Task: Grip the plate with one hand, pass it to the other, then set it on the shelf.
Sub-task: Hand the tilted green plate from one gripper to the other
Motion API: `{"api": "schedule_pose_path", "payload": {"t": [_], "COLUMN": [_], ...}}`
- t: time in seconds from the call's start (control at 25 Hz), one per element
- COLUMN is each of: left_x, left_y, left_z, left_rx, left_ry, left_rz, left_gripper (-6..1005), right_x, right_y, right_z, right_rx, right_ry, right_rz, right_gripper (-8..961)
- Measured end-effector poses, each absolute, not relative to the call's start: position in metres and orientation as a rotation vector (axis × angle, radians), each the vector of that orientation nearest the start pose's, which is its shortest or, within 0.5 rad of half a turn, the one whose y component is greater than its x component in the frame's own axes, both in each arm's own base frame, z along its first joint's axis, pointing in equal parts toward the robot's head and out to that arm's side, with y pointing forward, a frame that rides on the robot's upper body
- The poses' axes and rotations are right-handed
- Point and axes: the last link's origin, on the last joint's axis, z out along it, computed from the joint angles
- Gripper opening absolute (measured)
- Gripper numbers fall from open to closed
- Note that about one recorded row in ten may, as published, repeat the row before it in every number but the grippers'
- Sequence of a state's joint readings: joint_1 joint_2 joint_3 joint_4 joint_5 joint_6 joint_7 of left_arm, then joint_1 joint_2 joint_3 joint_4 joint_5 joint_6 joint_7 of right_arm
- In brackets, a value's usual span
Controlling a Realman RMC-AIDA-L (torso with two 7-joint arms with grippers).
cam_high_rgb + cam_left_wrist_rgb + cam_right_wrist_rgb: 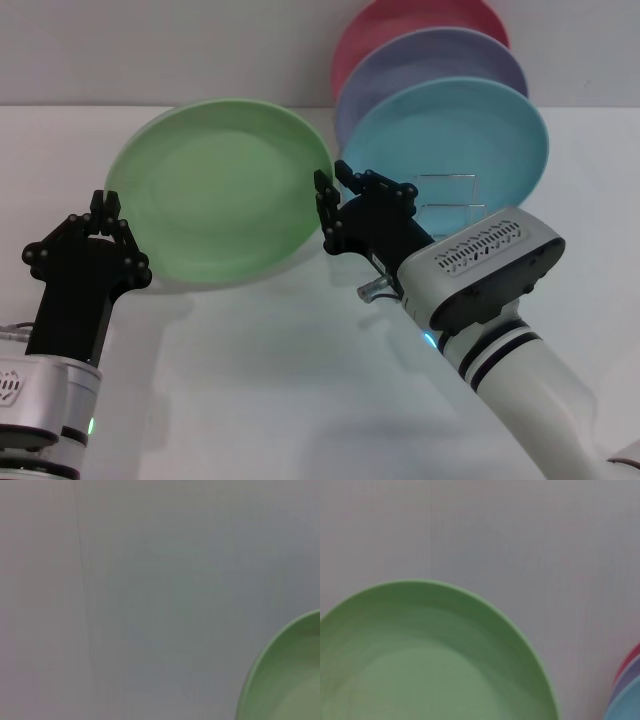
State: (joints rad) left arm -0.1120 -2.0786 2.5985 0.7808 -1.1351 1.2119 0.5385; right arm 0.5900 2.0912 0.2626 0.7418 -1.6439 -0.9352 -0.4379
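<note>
The light-green plate (220, 190) hangs tilted above the white table, casting a shadow below it. My right gripper (333, 195) is shut on the plate's right rim, and the plate (425, 660) fills the lower part of the right wrist view. My left gripper (104, 212) holds the plate's left rim; the left wrist view catches only a corner of the plate (290, 680). The shelf (450, 195), a silver wire rack, stands behind the right gripper at the back right.
Three plates stand upright in the rack: a turquoise plate (460, 140) in front, a lavender plate (440, 55) behind it, and a pink plate (400, 25) at the back. The white table (280, 380) extends toward me.
</note>
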Motion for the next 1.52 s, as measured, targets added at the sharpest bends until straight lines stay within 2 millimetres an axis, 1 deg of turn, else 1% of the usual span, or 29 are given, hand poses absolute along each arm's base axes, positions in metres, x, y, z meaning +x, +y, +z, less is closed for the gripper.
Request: {"api": "schedule_pose_path", "payload": {"t": [0.12,0.36,0.88,1.12,1.52], "left_x": [-0.2614,-0.2605,-0.2606,-0.2608,-0.2603], "left_y": [0.2511,0.2505,0.2498,0.2493,0.2492], "left_z": [-0.0669,-0.0682,-0.0685,-0.0687,-0.0681], "left_rx": [-1.552,-1.558,-1.558,-1.559,-1.556], "left_ry": [-0.410,-0.409,-0.412,-0.413,-0.408], "left_rz": [-0.630,-0.632,-0.632,-0.632,-0.635], "left_gripper": [30,30,30,30,29], "right_x": [0.1761,0.1756,0.1756,0.1758,0.1763], "right_y": [0.3170,0.3178,0.3165,0.3163,0.3166], "right_z": [-0.1386,-0.1390,-0.1394,-0.1394,-0.1393], "right_rx": [-1.990,-1.994,-1.993,-1.992,-1.992], "right_ry": [0.479,0.481,0.491,0.492,0.491], "right_rz": [0.729,0.727,0.730,0.731,0.728], "right_gripper": [202,163,141,92,54]}}
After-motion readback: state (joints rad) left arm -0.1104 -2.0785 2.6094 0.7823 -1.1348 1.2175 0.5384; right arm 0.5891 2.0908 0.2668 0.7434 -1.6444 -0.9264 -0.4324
